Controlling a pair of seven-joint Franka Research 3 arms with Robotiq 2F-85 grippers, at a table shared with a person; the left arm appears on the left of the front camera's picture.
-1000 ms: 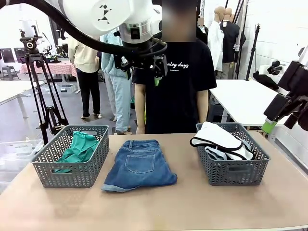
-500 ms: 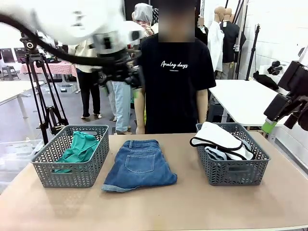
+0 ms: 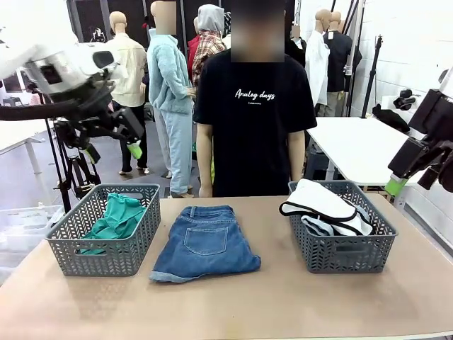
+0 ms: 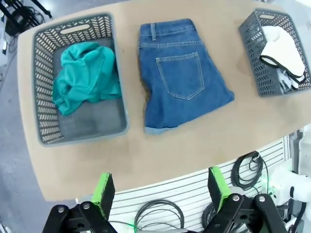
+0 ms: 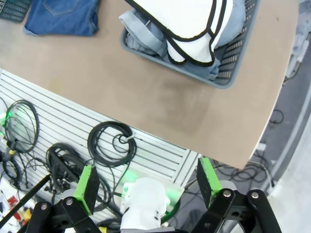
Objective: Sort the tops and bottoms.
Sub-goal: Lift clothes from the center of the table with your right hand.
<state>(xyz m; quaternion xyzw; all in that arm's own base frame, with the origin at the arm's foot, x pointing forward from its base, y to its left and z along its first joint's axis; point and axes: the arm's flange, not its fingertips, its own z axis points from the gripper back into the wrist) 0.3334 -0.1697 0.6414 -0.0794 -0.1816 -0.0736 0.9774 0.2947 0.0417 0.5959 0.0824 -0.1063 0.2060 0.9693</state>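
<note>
Front view: I see the left pincer point(image 3: 113, 142) raised high at the far left, above and behind the left basket point(image 3: 74, 244), green pads apart, holding nothing. The right pincer point(image 3: 414, 170) sits off the right edge of the desk point(image 3: 283, 297), well clear of the right basket point(image 3: 343, 255); from this angle I cannot judge its gap.

Left wrist view: I look down on the whole desk from above its near edge. My fingers point(image 4: 103, 191) stand spread wide with only the desk edge and cables between them. The teal-green top point(image 4: 85, 75) lies crumpled in the left basket, toward its far end, with bare basket floor at the near end. The mid-blue denim shorts point(image 4: 180, 80) lie flat on the desk between the two baskets, back pocket up, waistband toward the far side, cuffs toward me; they touch neither basket.

Right wrist view: my pincer here point(image 5: 146, 187) is spread too, empty, hanging over the floor and cable coils beside the desk. In the right basket the white shorts with black trim point(image 5: 182, 26) lie on top, and the faded grey-blue denim point(image 5: 141, 29) shows beneath them, bulging at the basket's rim.

A person in a black T-shirt point(image 3: 256, 113) stands at the far side of the desk, arms down.
</note>
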